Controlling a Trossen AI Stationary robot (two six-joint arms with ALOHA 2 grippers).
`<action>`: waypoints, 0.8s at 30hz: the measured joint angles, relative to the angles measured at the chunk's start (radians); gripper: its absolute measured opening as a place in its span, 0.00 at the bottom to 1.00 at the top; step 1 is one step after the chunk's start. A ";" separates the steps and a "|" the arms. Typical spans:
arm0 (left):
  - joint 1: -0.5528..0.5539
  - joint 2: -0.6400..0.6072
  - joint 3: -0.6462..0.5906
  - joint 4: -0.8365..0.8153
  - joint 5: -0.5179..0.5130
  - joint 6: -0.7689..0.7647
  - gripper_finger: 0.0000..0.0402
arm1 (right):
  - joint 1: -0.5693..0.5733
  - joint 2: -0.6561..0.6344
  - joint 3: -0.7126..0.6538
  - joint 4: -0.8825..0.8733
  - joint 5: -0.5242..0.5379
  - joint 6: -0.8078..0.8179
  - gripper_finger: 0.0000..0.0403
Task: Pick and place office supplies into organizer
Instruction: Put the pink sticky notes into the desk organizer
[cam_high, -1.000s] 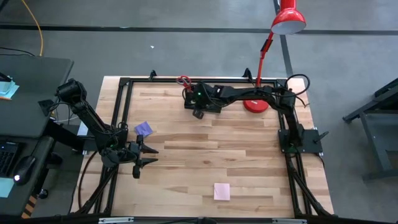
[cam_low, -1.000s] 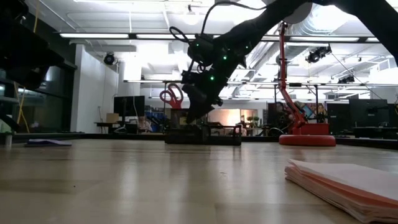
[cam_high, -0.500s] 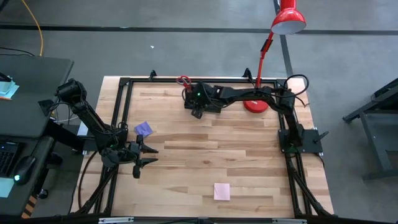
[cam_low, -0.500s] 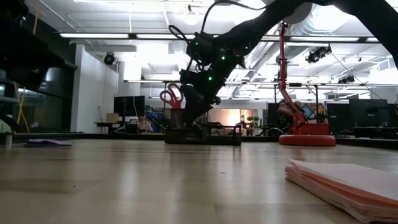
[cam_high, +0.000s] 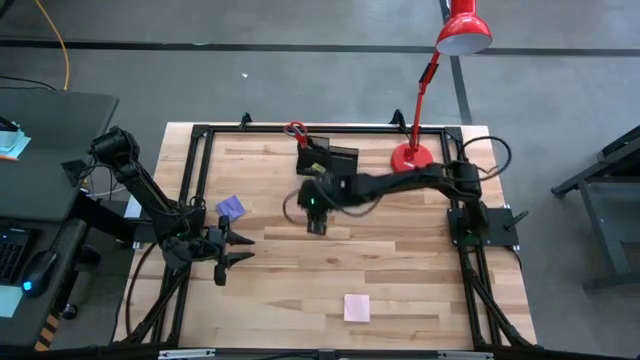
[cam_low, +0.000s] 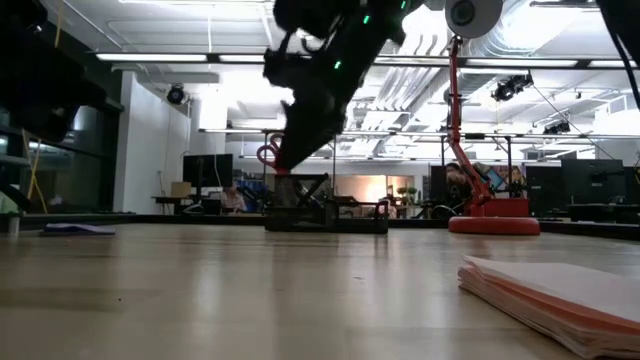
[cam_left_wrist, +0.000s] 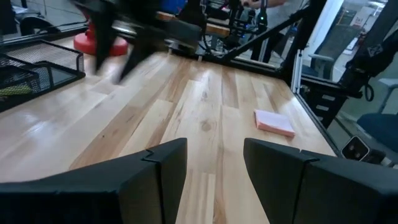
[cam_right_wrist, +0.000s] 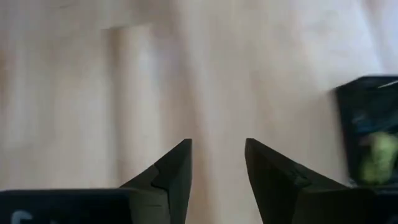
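The black organizer (cam_high: 328, 156) stands near the table's far edge. Red-handled scissors (cam_high: 295, 130) stick up out of its taller section, handles up (cam_low: 270, 157). My right gripper (cam_high: 316, 224) hangs open over bare wood just on the near side of the organizer; its wrist view shows nothing between the fingers (cam_right_wrist: 217, 163) and the organizer (cam_right_wrist: 372, 129) off to one side. A purple note pad (cam_high: 231, 207) lies flat at the left and a pink note pad (cam_high: 356, 307) near the front edge. My left gripper (cam_high: 240, 250) waits open at the left, beside the purple pad.
A red desk lamp stands with its round base (cam_high: 411, 158) to the right of the organizer, its shade (cam_high: 463, 32) out beyond the far edge. A black rail frame (cam_high: 205, 135) rims the table. Bare wood lies between the two note pads.
My right gripper has swung away from the organizer toward the table's near edge, rising a little, and now hangs over the middle of the table. The organizer and the scissors stay where they were.
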 joint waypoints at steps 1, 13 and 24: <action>0.000 0.000 0.000 0.006 0.000 0.000 0.37 | 0.022 -0.007 0.001 -0.037 -0.001 0.020 0.35; 0.000 0.000 0.000 0.022 -0.062 0.002 0.37 | 0.306 -0.063 0.000 -0.488 -0.013 0.453 0.35; 0.000 0.000 0.000 0.023 -0.169 0.000 0.37 | 0.589 -0.064 -0.001 -0.428 0.057 0.585 0.35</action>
